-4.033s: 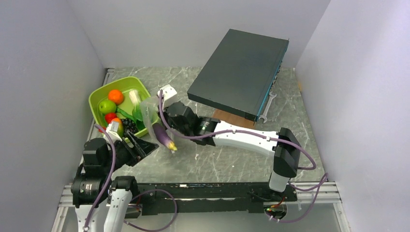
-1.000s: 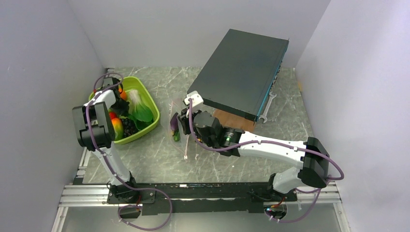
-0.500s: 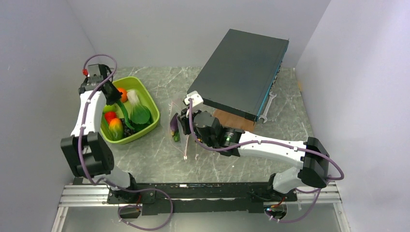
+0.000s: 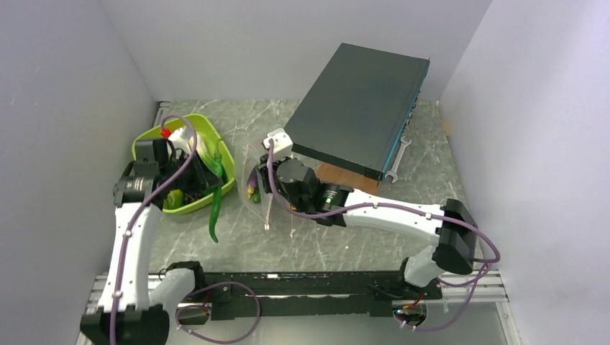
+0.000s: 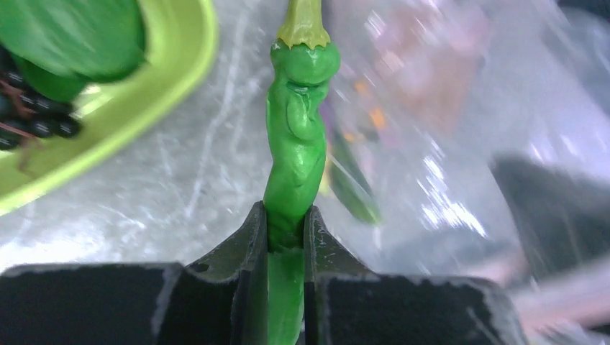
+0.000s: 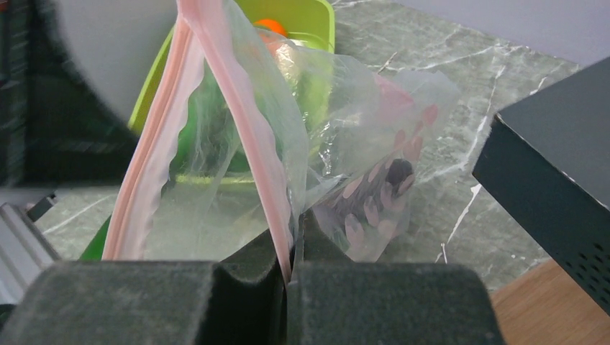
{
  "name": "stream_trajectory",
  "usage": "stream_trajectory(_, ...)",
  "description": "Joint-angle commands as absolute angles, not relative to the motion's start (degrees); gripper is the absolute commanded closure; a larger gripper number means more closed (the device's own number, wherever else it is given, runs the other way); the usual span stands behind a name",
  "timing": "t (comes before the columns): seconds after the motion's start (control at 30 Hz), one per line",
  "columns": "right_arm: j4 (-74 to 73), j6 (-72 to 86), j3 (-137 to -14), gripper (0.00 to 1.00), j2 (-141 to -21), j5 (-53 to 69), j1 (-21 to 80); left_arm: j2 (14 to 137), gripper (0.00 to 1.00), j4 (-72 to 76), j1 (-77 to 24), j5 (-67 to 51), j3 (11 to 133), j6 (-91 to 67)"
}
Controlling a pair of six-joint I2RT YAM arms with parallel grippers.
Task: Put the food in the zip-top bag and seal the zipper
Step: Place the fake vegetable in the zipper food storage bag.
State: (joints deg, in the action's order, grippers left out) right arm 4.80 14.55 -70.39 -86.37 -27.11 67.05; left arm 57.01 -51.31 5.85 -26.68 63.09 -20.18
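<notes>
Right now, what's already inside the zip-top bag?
Through the clear zip-top bag, one dark purple eggplant shows, lying near the bottom. A green vegetable is also visible beside it, but crumpled plastic, pale dots and glare cover part of the interior, so a smaller piece could be hidden.

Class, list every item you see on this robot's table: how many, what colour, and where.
tray: one, lime green, far left of table
long vegetable: one, green, in left gripper, beside tray
grapes: one bunch, black, in tray
leafy greens: one, green, in tray
zip-top bag: one, clear, pink zipper, in right gripper
eggplant: one, purple, inside bag
other vegetable: one, green, inside bag, beside eggplant
box: one, dark, far right, over wooden block
wrench: one, silver, right of box
left gripper: shut on vegetable
right gripper: shut on bag's mouth edge
</notes>
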Motion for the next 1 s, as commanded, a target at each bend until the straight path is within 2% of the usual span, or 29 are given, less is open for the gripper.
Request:
stream_trajectory(0.0, 6.3, 9.9, -75.3, 1.00, -90.2, -30.0, 67.3, 47.5, 1.00, -60.0, 2.8, -31.7, 62.4, -20.0)
stream_trajectory(0.2, 7.7, 1.2, -80.8, 1.00, -96.6, -34.5, 68.4, 41.5, 1.00, -71.0, 1.4, -29.2, 64.5, -22.3)
stream_trajectory(0.4, 10.2, -4.4, -84.8, 1.00, -101.7, -36.5, 68.3, 37.8, 1.00, -71.2, -1.6, -36.1, 62.7, -26.3)
stream_trajectory(0.73, 12.4, -6.3, -88.9, 1.00, -105.4, -38.7, 68.4, 35.3, 1.00, -75.4, -3.2, -36.4, 62.6, -30.3)
stream_trajectory(0.97, 13.3, -5.2, -88.2, 1.00, -103.9, -37.8, 69.2, 38.0, 1.00, -67.0, -3.2, -38.3, 58.1, -32.0)
